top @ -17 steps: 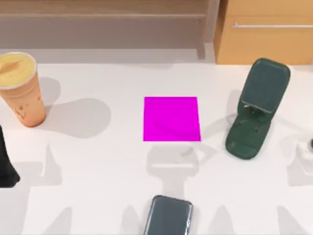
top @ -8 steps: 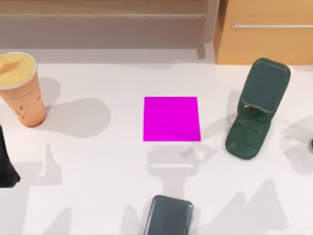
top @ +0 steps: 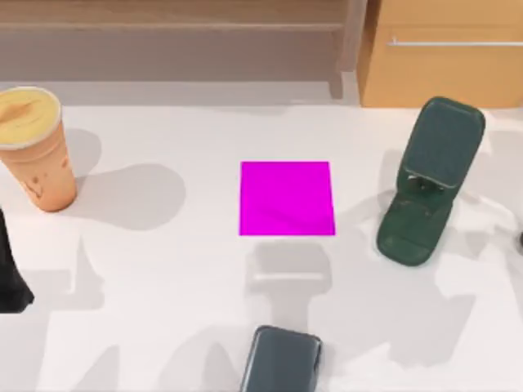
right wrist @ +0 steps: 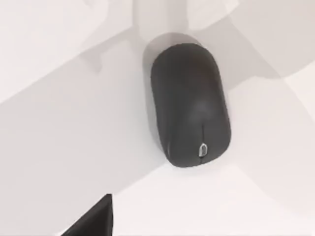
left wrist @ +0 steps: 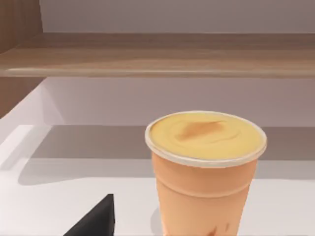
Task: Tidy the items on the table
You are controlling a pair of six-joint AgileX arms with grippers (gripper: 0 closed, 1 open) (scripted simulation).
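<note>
The right tool (right wrist: 91, 219) shows as a black wedge at the edge of the right wrist view. I cannot tell whether it is apart or together. Close beneath it, a small black oval computer mouse (right wrist: 191, 105) lies flat on the white counter (right wrist: 59, 123), apart from the wedge. It has a small silver scroll wheel near one end and no marking that can be read. In the top view the mouse is a dark sliver at the counter's right edge.

The left tool (left wrist: 96, 221) also shows as a black wedge, and its state cannot be told either. Just ahead of it stands an orange paper cup (left wrist: 205, 172), upright, with a yellow top inside a pale rim. The brown marks low on its wall are too faint to read. Beyond the cup a wooden shelf (left wrist: 157, 61) runs along the wall.

In the top view a glossy dark grey smartphone (top: 282, 359) lies at the near edge of the counter, towards the middle. A black object (top: 10, 273) sits at the left edge, cut off by the frame, with the cup behind it. A magenta square (top: 286, 198) lies flat mid-counter. To its right is a dark green phone stand (top: 429, 184) with its back tilted up. Behind that, off the counter, stands a wooden cabinet (top: 445, 53).
</note>
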